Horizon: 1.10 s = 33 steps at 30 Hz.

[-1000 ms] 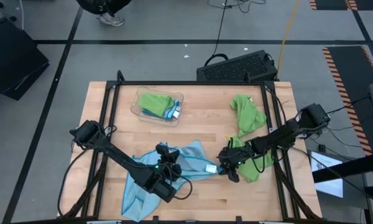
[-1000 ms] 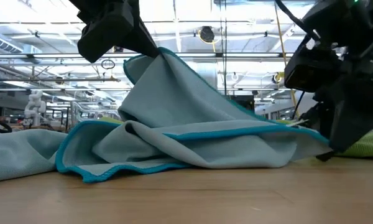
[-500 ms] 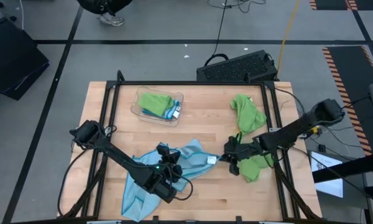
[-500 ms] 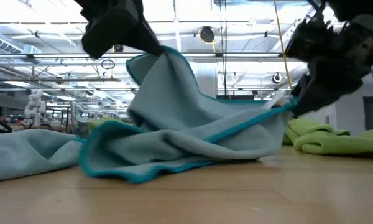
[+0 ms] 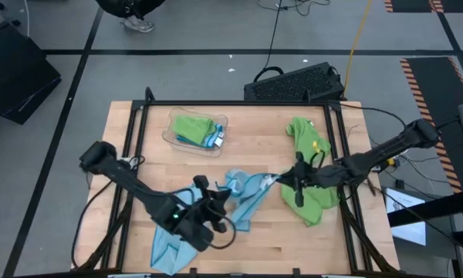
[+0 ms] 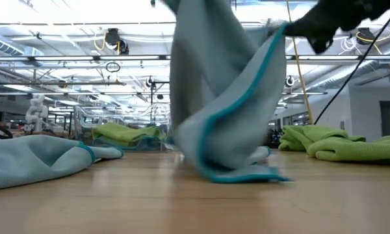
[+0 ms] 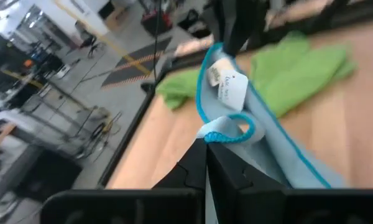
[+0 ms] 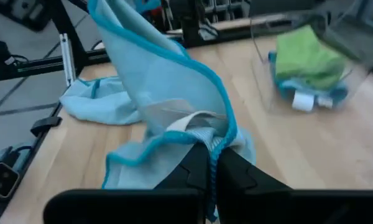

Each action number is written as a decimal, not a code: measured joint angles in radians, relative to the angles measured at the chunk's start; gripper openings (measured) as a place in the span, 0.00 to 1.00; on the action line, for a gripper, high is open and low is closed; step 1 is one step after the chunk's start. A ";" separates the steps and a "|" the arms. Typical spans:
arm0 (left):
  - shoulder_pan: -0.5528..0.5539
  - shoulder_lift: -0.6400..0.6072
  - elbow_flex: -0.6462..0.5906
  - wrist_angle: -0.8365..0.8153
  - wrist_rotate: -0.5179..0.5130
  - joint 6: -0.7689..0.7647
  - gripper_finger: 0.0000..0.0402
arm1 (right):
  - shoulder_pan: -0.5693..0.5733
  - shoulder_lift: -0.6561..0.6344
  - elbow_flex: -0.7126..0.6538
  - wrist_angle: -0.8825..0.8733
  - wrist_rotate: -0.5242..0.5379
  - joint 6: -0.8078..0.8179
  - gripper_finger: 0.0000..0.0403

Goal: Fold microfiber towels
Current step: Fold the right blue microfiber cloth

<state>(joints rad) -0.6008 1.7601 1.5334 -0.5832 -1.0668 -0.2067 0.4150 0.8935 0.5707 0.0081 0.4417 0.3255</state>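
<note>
A light blue microfiber towel point(image 5: 247, 197) with a teal hem hangs between my two grippers near the table's middle. In the low view this towel point(image 6: 227, 97) is raised, and its lower end point(image 6: 244, 172) rests on the table. My left gripper point(image 5: 221, 193) is shut on its left part. My right gripper point(image 5: 278, 181) is shut on its right part, where a white tag point(image 7: 227, 87) shows. A second light blue towel point(image 5: 170, 239) lies crumpled at the near left. Lime green towels point(image 5: 309, 143) lie at the right. My left gripper pinches a bunched piece of the towel's teal hem point(image 7: 227, 132) between its two shut fingers. The towel runs from the hold toward the other gripper. One layer or several, I cannot tell. My right gripper pinches the towel's hemmed edge point(image 8: 206, 135) between its two shut fingers, by a gathered fold. It comes from the table's right side. The towel hangs below the hold point(image 6: 279, 31), and only its lower end is on the table.
A clear plastic tray point(image 5: 174, 137) at the far left holds a folded green towel point(image 5: 193, 126). Another green towel point(image 5: 318, 202) lies under my right arm. A black frame point(image 5: 139, 116) borders the table.
Both grippers have gone up with the light blue towel. The right one has also gone toward the far edge, and the left one a little toward the right. The towel, which lay spread on the table, now hangs bunched, with only its lower end on the wood.
</note>
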 joint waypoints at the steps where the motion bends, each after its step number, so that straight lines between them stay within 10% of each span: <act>1: -0.006 -0.023 0.004 0.016 -0.002 0.015 0.03 | 0.000 -0.017 0.024 -0.027 0.000 -0.008 0.01; 13: -0.001 -0.157 0.008 -0.038 0.260 -0.088 0.04 | 0.006 -0.064 0.198 -0.177 0.035 -0.139 0.01; 22: 0.033 -0.046 -0.082 -0.117 0.285 -0.222 0.01 | 0.040 0.003 0.051 -0.205 0.034 0.063 0.01; 33: 0.117 0.110 -0.164 0.085 0.562 -0.239 0.15 | 0.048 0.022 0.003 -0.201 0.031 0.130 0.01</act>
<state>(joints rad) -0.4840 1.8702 1.3689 -0.4978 -0.5046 -0.4454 0.4625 0.9153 0.5739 -0.1925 0.4728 0.4558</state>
